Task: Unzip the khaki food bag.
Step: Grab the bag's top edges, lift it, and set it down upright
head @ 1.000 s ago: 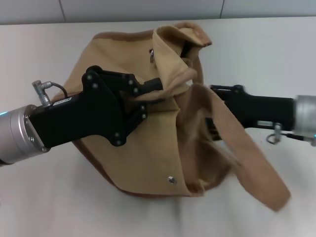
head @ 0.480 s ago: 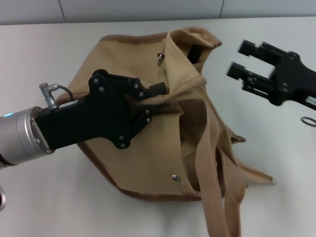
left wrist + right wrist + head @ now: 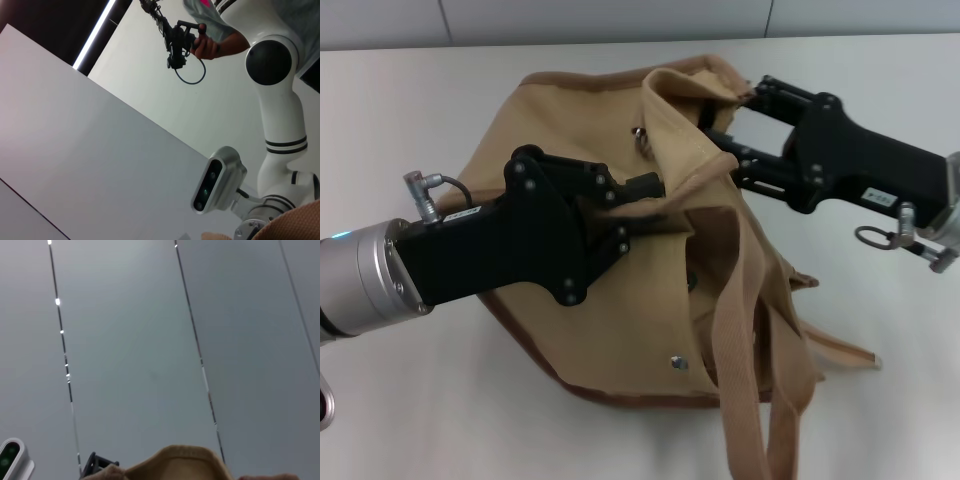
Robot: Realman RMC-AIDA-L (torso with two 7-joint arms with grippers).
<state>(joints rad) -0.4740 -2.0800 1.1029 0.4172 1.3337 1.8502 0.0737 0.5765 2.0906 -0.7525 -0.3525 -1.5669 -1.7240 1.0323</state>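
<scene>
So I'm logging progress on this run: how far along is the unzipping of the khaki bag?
Done: the khaki food bag lies on its side on the table, and its top already gapes. In hand: the left gripper is shut on the fabric near the top edge, while the right gripper, fingers spread, is at the bag's top corner. Left: the zipper itself is hidden in the folds, so how much remains closed cannot be told.

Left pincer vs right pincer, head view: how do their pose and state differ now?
The left pincer reaches in from the robot's left and is shut on a fold of the boxy khaki canvas food bag near its middle. The right pincer comes in from the right at the bag's far top edge, fingers open, spread either side of the fabric. Both are black and at the bag.
</scene>
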